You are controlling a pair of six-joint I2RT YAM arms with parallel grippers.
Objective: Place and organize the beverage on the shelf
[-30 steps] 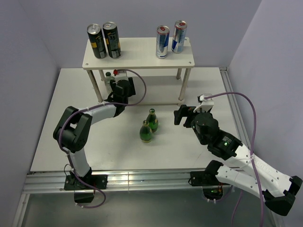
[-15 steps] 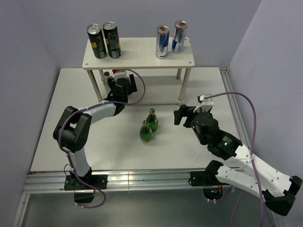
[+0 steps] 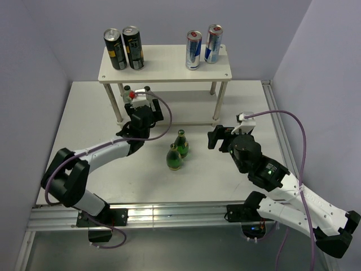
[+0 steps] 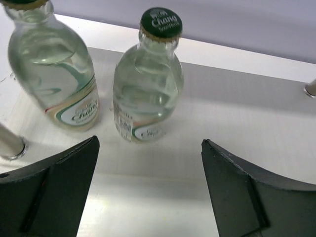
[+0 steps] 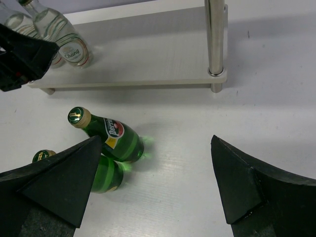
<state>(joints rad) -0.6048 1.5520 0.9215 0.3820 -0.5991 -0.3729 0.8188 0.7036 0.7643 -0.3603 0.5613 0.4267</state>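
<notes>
The shelf (image 3: 169, 65) stands at the back of the table, with two dark cans (image 3: 124, 48) and two blue-silver cans (image 3: 203, 46) on its top board. Two clear bottles (image 4: 148, 84) (image 4: 54, 74) stand upright on the lower board (image 4: 247, 103) at its left end. My left gripper (image 4: 148, 190) is open and empty, just in front of them at the board's edge (image 3: 139, 104). Two green bottles (image 3: 180, 143) (image 3: 174, 157) stand on the table in front of the shelf. My right gripper (image 5: 158, 182) is open and empty, to the right of them (image 3: 217, 137).
The shelf's front right leg (image 5: 216, 34) stands beyond my right gripper. The left arm's gripper (image 5: 24, 57) shows at the lower board's left end in the right wrist view. Purple walls close in the table on three sides.
My left gripper has drawn back a little from the lower board toward the near side, and its elbow has dropped. Both clear bottles now stand free. The right arm has not moved.
</notes>
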